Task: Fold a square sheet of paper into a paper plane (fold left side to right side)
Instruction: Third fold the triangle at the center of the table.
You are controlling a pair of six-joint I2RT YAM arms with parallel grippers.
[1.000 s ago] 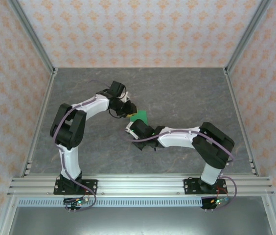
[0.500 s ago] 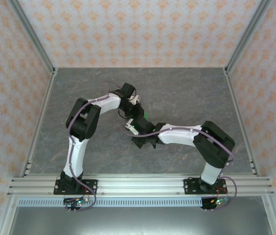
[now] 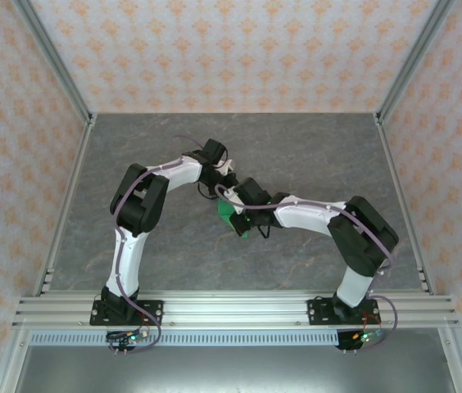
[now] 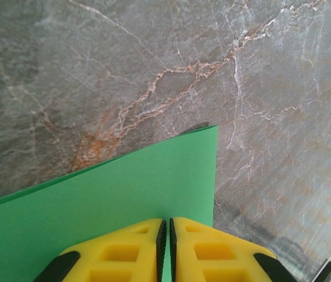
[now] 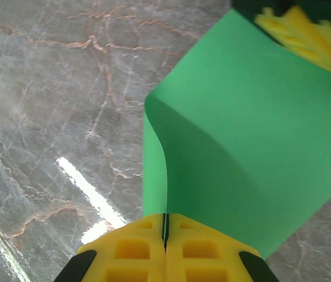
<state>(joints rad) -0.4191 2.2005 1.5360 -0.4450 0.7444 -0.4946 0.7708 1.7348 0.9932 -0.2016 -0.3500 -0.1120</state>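
Midway across the grey marbled table [image 3: 133, 164], we find both arms meeting over the square sheet of paper [image 5: 253, 147], which lies on the surface with only one side lifted near the middle of the workspace.

The left gripper [image 4: 166, 226] presses down on top of the green sheet. Its yellow fingers are pressed almost together, with the paper lying beneath them close to a corner. The right gripper [image 5: 165, 220] is clamped tight on one edge, and from its wrist camera we see the paper rise out of the fingers, roll over in a soft curl and stretch away toward the other gripper at the top right.

We judge the first fold, left side over to right side, to be under way but unfinished. The sheet bows in a loose curve and no sharp crease shows anywhere on it. We cannot tell whether the two edges line up.

By our reckoning nearly all the work lies ahead: bringing the edges together, laying the paper flat, pressing the crease, then every later fold. Nothing pointed or dart-like has taken shape.
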